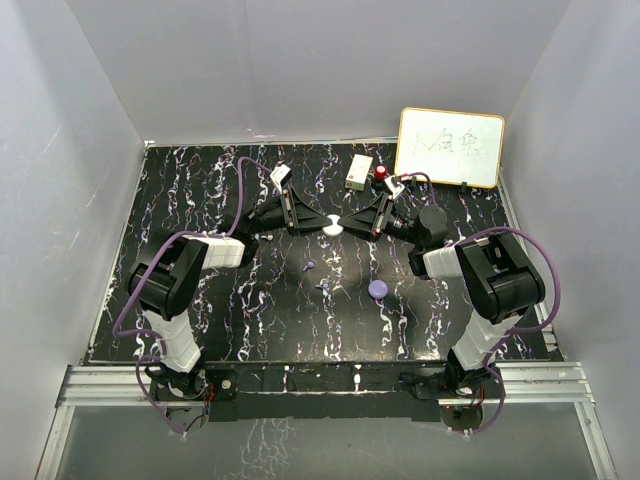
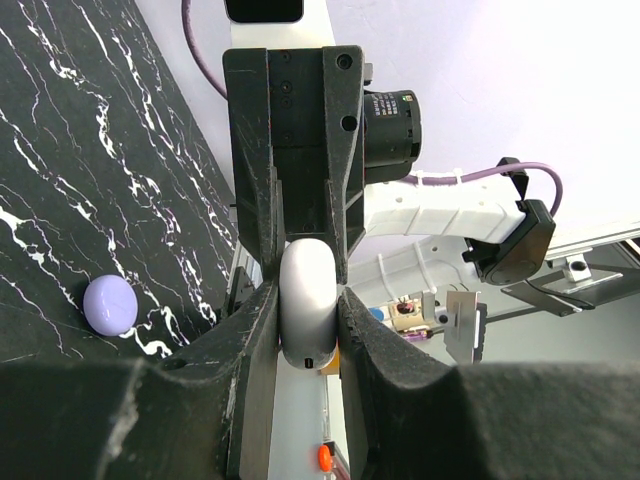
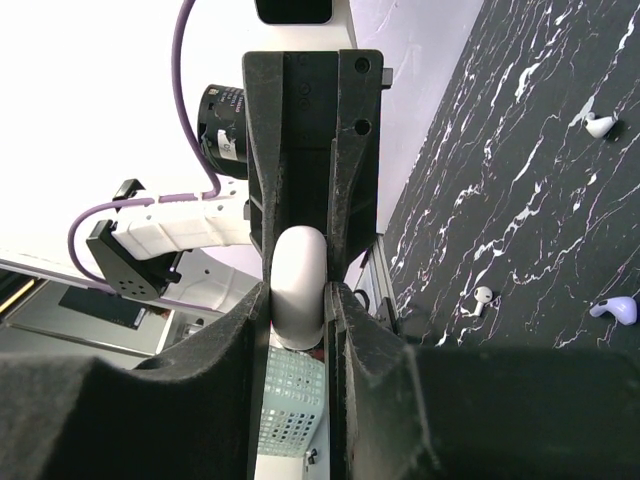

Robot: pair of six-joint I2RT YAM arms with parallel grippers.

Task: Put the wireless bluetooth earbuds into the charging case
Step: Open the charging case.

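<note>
- Left gripper (image 1: 318, 225) and right gripper (image 1: 352, 222): both pinching the white charging case (image 2: 307, 290) from opposite sides, mid-desk (image 1: 200, 180).
- Lilac earbuds (image 1: 311, 265) (image 1: 322, 287): lying loose on the desk, apart from the case, on its near side.

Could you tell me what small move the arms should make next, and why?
Probably the left gripper should open and let go of the white case. It and the right gripper are both shut on the case, while both earbuds lie loose on the table, so neither is free to fetch one.
</note>
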